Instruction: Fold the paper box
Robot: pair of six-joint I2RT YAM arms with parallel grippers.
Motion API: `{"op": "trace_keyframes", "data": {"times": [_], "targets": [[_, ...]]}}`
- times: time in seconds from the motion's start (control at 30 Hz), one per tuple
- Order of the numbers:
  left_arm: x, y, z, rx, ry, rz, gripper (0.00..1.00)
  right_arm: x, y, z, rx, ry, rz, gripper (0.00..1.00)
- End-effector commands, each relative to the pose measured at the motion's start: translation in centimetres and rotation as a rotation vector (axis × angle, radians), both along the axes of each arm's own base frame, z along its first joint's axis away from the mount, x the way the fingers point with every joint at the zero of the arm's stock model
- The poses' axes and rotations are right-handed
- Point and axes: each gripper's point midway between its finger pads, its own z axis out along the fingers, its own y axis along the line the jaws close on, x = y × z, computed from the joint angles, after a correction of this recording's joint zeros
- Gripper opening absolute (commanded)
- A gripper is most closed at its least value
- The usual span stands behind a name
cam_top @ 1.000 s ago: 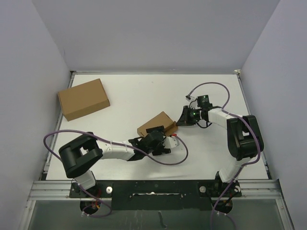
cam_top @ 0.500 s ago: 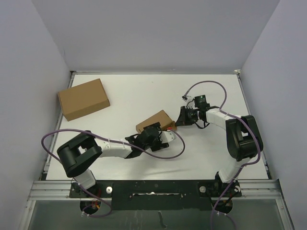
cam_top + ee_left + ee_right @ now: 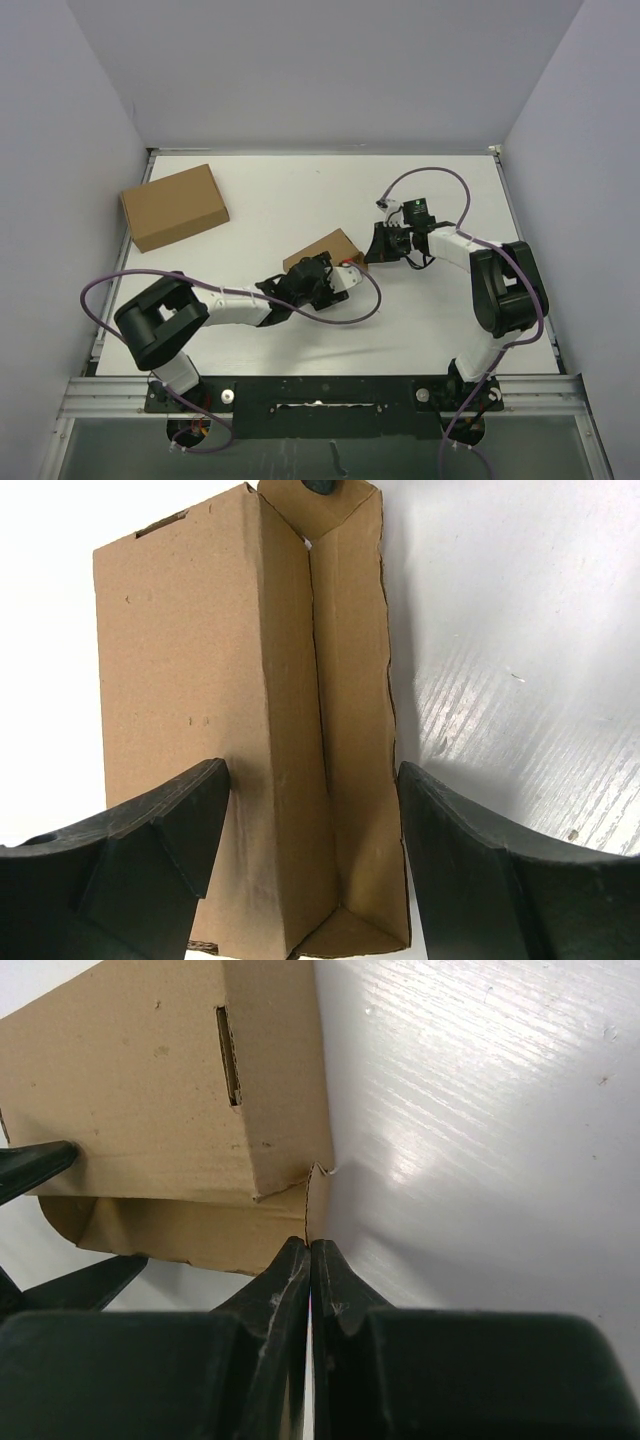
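White tabletop [image 3: 290,195]; paper box [image 3: 325,250] mid-frame, long axis lower left to upper right. Left gripper [image 3: 312,780] jaws open, straddling lower-left end. Right gripper [image 3: 308,1248] jaws closed, tips at upper-right flap.

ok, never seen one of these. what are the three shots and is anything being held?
Two robot arms bolted at the near edge of a white table. The overhead view shows both, left arm on the left. The other two views come from wrist cameras; the black prongs are each arm's own fingers. On the table: a partly folded paper box, centre, and a larger plain cardboard box, far left. The left gripper is open, straddling one end of the paper box. The right gripper is shut, tips at a flap; whether it grips is unclear.
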Motion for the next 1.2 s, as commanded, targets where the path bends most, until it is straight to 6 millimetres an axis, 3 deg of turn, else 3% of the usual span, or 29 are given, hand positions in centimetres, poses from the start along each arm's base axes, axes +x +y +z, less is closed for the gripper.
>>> {"op": "trace_keyframes", "data": {"times": [0.0, 1.17], "targets": [[-1.5, 0.9, -1.5, 0.006, 0.102, -0.017, 0.65, 0.4, 0.8, 2.0, 0.018, -0.078, 0.032, 0.0], [-1.6, 1.7, -2.8, -0.019, 0.19, -0.01, 0.61, -1.7, 0.8, 0.5, -0.054, -0.08, 0.101, 0.0]]}}
